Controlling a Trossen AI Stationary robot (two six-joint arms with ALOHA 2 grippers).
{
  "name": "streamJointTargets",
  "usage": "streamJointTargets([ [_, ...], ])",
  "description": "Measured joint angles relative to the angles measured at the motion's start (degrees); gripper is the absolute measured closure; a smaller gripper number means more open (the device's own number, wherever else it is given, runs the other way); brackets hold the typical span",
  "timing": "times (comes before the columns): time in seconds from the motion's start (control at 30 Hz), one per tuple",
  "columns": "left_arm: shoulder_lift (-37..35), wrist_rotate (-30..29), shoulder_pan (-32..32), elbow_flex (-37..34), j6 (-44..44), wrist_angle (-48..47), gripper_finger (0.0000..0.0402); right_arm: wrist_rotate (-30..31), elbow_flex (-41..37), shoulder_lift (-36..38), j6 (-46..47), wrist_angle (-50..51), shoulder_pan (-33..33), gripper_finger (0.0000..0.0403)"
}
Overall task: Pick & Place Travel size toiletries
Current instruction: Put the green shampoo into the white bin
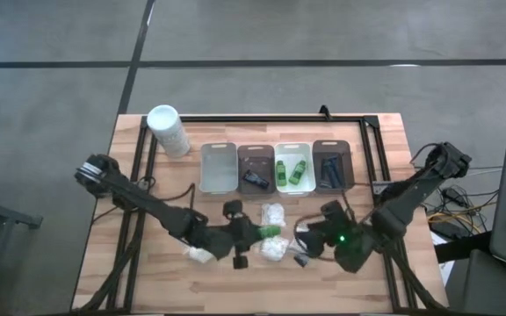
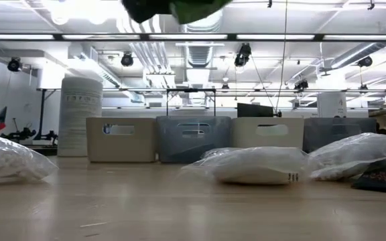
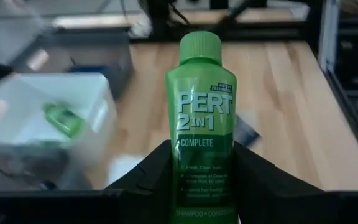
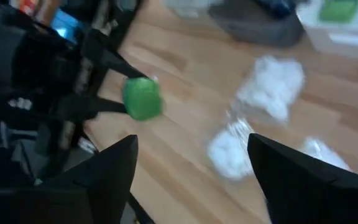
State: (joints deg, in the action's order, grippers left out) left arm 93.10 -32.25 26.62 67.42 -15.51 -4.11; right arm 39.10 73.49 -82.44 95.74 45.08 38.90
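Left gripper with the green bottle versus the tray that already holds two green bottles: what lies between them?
In the high view, one clear packet of white puffs lies between the left gripper, shut on its green bottle, and the white tray; otherwise bare wood.

left hand [image 1: 255, 235]: grips green bottle [image 1: 269, 232] | right hand [image 1: 310, 239]: over table

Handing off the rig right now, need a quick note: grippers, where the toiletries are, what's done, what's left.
Left gripper: shut on a green Pert 2in1 bottle, held above the table's front middle.
Right gripper: open, empty, hovering over the front right by the puff packets.
Done: two green bottles in the white tray; dark items in the two brown trays.
Left: place the held bottle, likely with the other two; four puff packets are loose on the table, and the grey tray looks empty.
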Motion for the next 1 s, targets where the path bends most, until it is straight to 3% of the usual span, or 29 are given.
streamJointTargets([
  [0.13, -0.6, -0.1, -4.0, 0.0, 3.2, 3.0, 0.0271, -0.1, -0.1, 0.5, -6.3, -4.9, -3.9, 0.0105],
  [0.27, -0.6, 4.0, -7.6, 0.0, 5.5, 6.0, 0.027, -2.6, -0.1, 0.6, -11.2, -8.7, -7.8, 0.0093],
  [0.6, -1.0, 5.4, -9.9, 0.9, 13.3, 8.2, 0.0269, -6.2, -0.1, 0.3, -15.0, -9.1, -14.5, 0.007],
  [1.0, -1.0, 5.2, -11.9, 0.8, 13.6, 10.0, 0.0268, -9.8, -0.5, -0.1, -17.9, -11.4, -17.6, 0.0152],
])
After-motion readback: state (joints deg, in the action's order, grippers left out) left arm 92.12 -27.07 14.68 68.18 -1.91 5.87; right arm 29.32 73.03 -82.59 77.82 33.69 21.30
